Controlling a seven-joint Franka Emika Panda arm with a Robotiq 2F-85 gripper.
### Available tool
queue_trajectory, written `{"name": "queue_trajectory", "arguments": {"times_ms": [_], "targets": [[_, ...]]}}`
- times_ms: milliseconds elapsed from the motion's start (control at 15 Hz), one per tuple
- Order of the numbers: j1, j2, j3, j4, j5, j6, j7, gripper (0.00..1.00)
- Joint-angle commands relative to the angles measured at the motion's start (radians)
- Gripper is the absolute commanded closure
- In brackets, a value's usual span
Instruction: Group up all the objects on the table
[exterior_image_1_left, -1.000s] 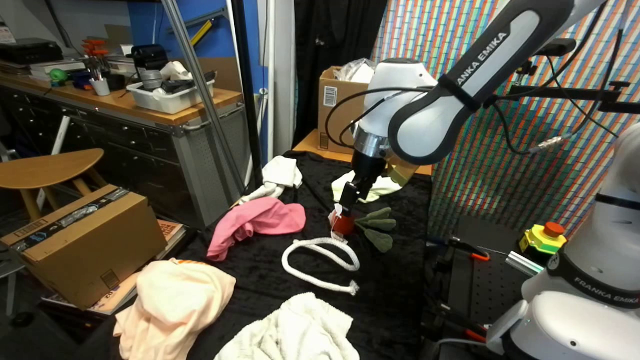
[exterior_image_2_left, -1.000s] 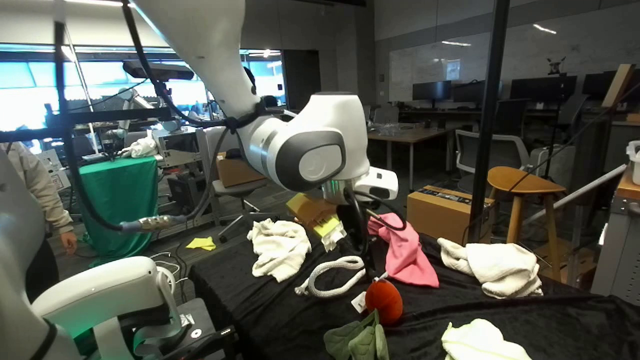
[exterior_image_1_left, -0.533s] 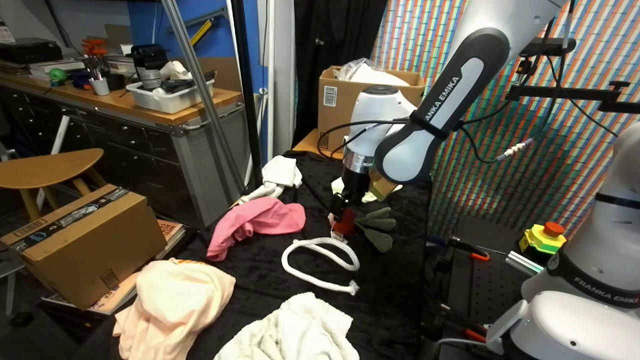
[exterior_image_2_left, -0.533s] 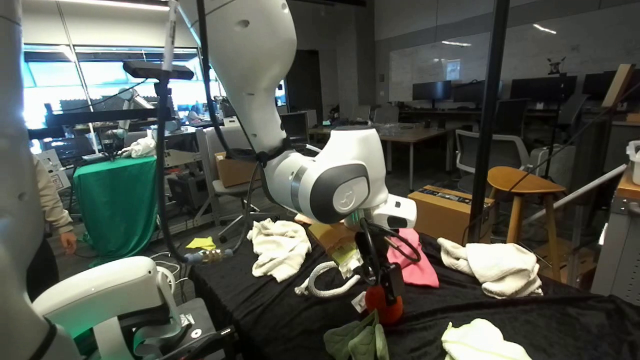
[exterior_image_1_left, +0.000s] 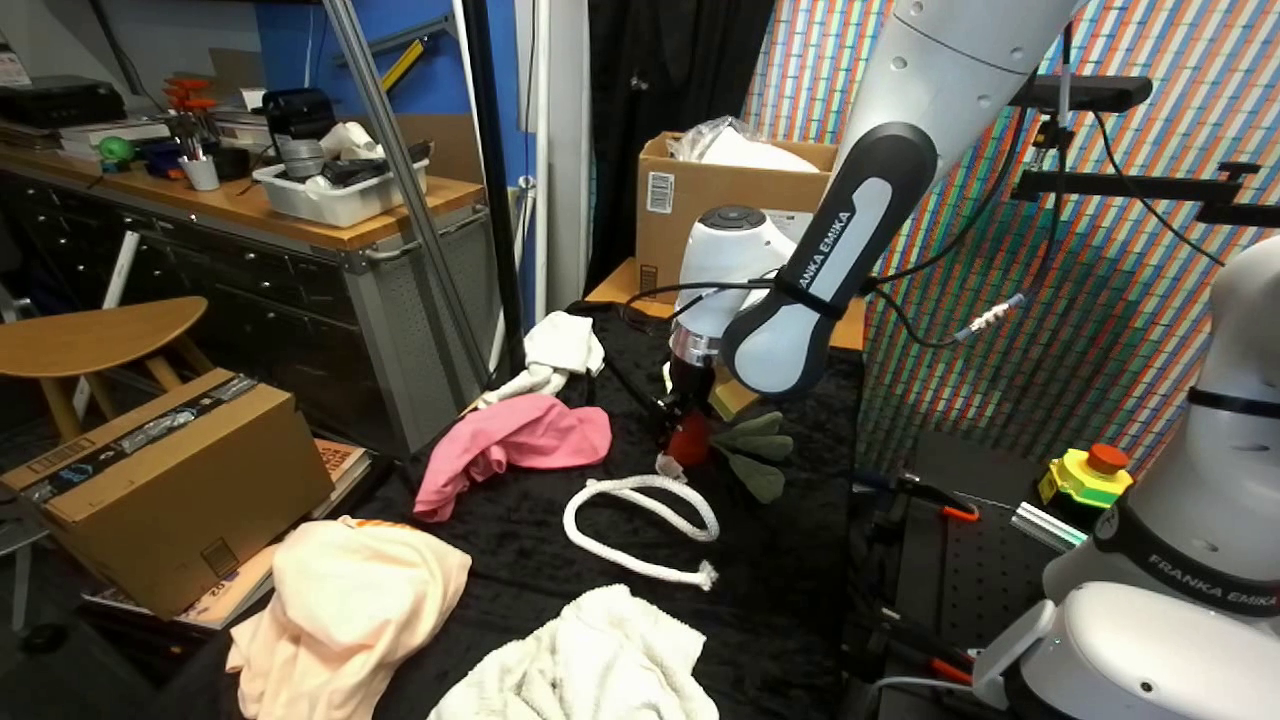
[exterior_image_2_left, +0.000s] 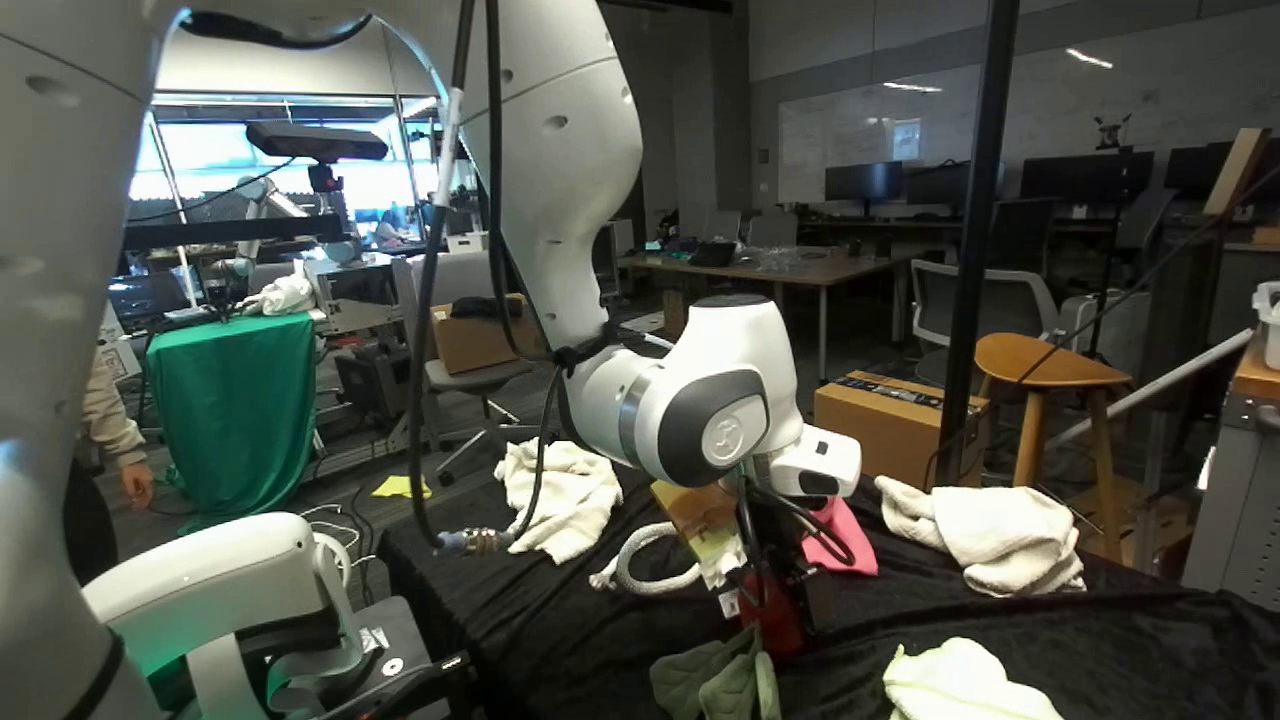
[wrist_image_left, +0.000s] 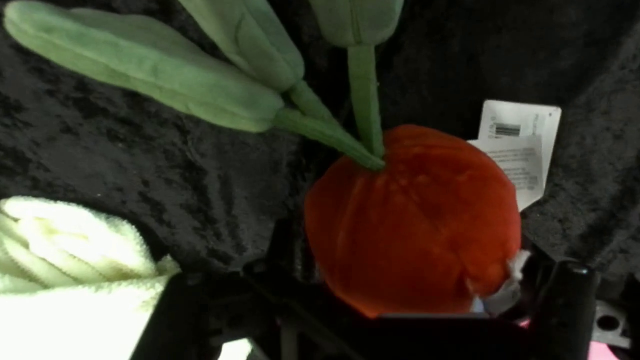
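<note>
A red plush vegetable (exterior_image_1_left: 690, 440) with green leaves (exterior_image_1_left: 757, 450) lies on the black cloth; it fills the middle of the wrist view (wrist_image_left: 415, 215). My gripper (wrist_image_left: 412, 250) is open around it, one finger on each side, with a visible gap on the left. In an exterior view the gripper (exterior_image_2_left: 785, 600) is down at the plush. A white rope (exterior_image_1_left: 640, 555) lies in a loop. A pink cloth (exterior_image_1_left: 515, 440), a peach cloth (exterior_image_1_left: 350, 610), a white towel (exterior_image_1_left: 600, 665) and a white cloth (exterior_image_1_left: 562, 345) lie apart. A pale yellow cloth (exterior_image_2_left: 965, 685) is mostly hidden behind the arm in the opposite view.
The black-covered table (exterior_image_1_left: 780, 600) bears the objects. A cardboard box (exterior_image_1_left: 180, 490) stands beside it, and another box (exterior_image_1_left: 700, 225) stands at its far end. A dark post (exterior_image_2_left: 975, 250) rises by the table. An emergency-stop button (exterior_image_1_left: 1095, 470) sits near the robot base.
The arm has swung over and lowered, bringing my gripper from above and beside the red plush to down around it. The plush and its tag shift slightly; the cloths and rope stay put.
</note>
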Motion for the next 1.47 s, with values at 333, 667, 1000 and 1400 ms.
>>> {"name": "queue_trajectory", "arguments": {"times_ms": [333, 667, 1000, 1400], "targets": [[0.021, 0.041, -0.008, 0.056, 0.050, -0.005, -0.004, 0.73], [0.004, 0.019, 0.023, 0.063, 0.066, -0.034, -0.027, 0.82], [-0.033, -0.036, 0.096, 0.060, 0.090, -0.099, -0.097, 0.82], [-0.100, -0.191, 0.236, 0.012, 0.137, -0.231, -0.278, 0.83]]}}
